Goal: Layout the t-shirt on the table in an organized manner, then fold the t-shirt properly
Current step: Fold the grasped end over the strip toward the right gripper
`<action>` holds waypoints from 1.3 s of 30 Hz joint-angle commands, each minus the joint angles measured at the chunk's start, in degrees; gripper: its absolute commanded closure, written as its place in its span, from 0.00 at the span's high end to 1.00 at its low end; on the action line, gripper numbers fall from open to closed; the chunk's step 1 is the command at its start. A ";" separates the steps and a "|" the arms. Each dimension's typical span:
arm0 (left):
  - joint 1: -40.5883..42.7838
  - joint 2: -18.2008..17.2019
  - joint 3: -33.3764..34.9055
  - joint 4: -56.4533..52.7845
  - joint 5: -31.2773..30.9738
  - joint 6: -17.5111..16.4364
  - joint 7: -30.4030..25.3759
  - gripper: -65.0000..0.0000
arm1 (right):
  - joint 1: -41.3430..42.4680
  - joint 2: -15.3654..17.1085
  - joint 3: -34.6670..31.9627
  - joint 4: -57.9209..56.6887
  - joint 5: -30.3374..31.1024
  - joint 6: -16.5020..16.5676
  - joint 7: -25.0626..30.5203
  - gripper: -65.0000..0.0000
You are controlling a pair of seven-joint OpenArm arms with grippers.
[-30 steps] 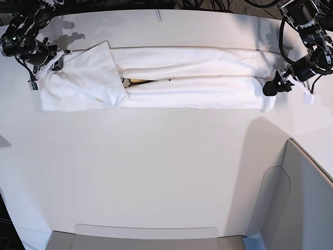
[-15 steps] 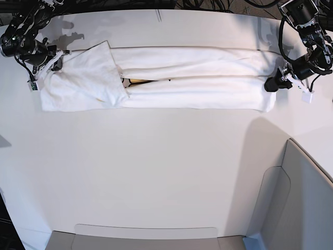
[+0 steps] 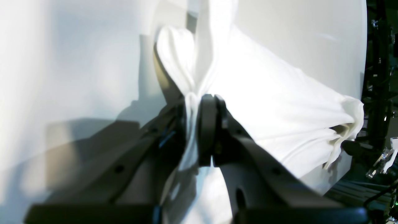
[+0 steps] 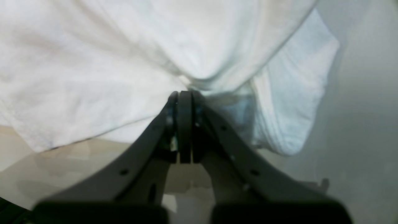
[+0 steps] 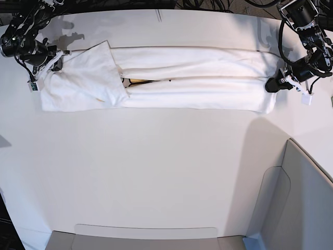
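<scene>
Now the t-shirt (image 5: 182, 78) lies as a long narrow band along the far side of the tabletop (image 5: 156, 172), its long axis running between the two arms. The left end effector (image 3: 199, 102) pinches cloth at one short end; the right end effector (image 4: 183, 96), pressed together, grips the other end. Each arm sits at its own end, so the fold probably turns on bringing one end along that axis toward the other.

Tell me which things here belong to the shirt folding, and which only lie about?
Belong to the job:
t-shirt
table
left claw, shut on the t-shirt
right claw, shut on the t-shirt

Only lying about:
grey padded panel
</scene>
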 commanded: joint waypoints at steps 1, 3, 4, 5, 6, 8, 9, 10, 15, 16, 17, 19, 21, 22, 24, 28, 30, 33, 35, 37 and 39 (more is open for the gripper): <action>-0.91 -1.16 -0.05 0.82 -1.31 -0.06 -0.79 0.00 | 0.26 0.57 0.06 0.80 0.52 0.16 0.38 0.00; -1.00 -1.16 -0.05 1.08 -1.66 -0.06 -0.79 0.00 | 0.26 0.57 0.06 0.80 0.52 0.16 0.38 0.00; -1.00 -1.16 -0.14 2.14 -1.75 -0.06 -0.79 0.00 | 0.26 0.57 0.06 0.80 0.52 0.16 0.38 0.00; -1.00 -1.16 -0.14 3.81 -1.75 -0.06 -0.79 0.00 | 0.26 0.57 0.06 0.80 0.52 0.16 0.38 0.00; -1.00 -1.16 -0.14 6.79 -1.75 -0.06 -0.79 0.00 | 0.34 0.57 0.06 0.80 0.52 0.16 0.38 0.00; -1.00 -1.07 -0.14 12.95 -1.75 -0.06 -0.79 0.00 | 0.52 0.57 0.06 0.80 0.52 0.16 0.38 0.00; -0.73 -0.99 -0.14 15.94 -1.75 -0.06 -0.79 0.00 | 0.52 0.57 0.06 0.80 0.52 0.16 0.38 0.00; -0.65 -0.90 -0.14 18.93 -1.75 -0.06 -0.79 0.00 | 0.52 0.57 0.06 0.80 0.52 0.16 0.38 0.00; -0.47 0.68 1.70 32.20 -1.49 -0.06 -0.79 0.00 | 0.34 0.65 -1.61 0.89 0.52 0.16 0.38 0.00; -0.47 0.68 3.29 34.05 -1.31 -0.06 -0.79 0.00 | 0.17 0.74 -2.40 0.97 0.52 0.16 0.38 0.00; -0.38 0.68 4.69 35.10 -1.31 -0.06 -0.79 0.00 | 0.17 0.83 -2.84 0.97 0.52 0.16 0.38 0.00; 0.76 0.86 7.51 35.81 -1.31 -0.06 -0.79 0.00 | 0.17 0.74 -3.11 0.97 0.52 0.16 0.38 0.00; 0.94 2.00 10.32 35.81 -1.14 -0.06 -0.79 0.00 | 0.17 0.57 -3.11 0.97 0.52 0.16 0.38 0.00; 0.94 2.88 11.64 35.81 -1.14 -0.06 -0.79 0.00 | 0.26 0.57 -3.11 0.97 0.52 0.16 0.38 0.00; 0.94 4.38 13.84 35.81 -0.43 -0.06 -0.79 0.00 | 0.34 0.57 -3.11 0.97 0.61 0.16 0.38 0.00; 0.41 7.80 18.14 35.81 5.11 -0.06 -0.79 0.00 | 0.52 0.48 -3.19 0.97 0.70 0.16 0.38 0.00; 0.23 9.39 20.25 35.81 7.57 -0.06 -0.79 0.00 | 0.52 0.48 -3.19 0.97 0.78 0.16 0.38 0.00; -1.88 12.64 23.15 35.81 11.26 -0.06 -0.79 0.00 | 0.52 0.48 -3.19 0.97 0.78 0.16 0.38 0.00; -2.67 14.57 24.82 35.81 13.98 -0.06 -0.79 0.00 | 0.52 0.48 -3.28 0.97 0.78 0.16 0.38 0.00; -3.64 16.24 26.41 35.81 16.89 -0.06 -0.79 0.00 | 0.52 0.48 -4.16 0.97 0.78 0.16 0.38 0.00; -5.31 17.83 28.69 35.81 20.23 -0.06 -0.79 0.00 | 0.43 0.48 -5.30 1.06 0.78 0.16 0.38 0.00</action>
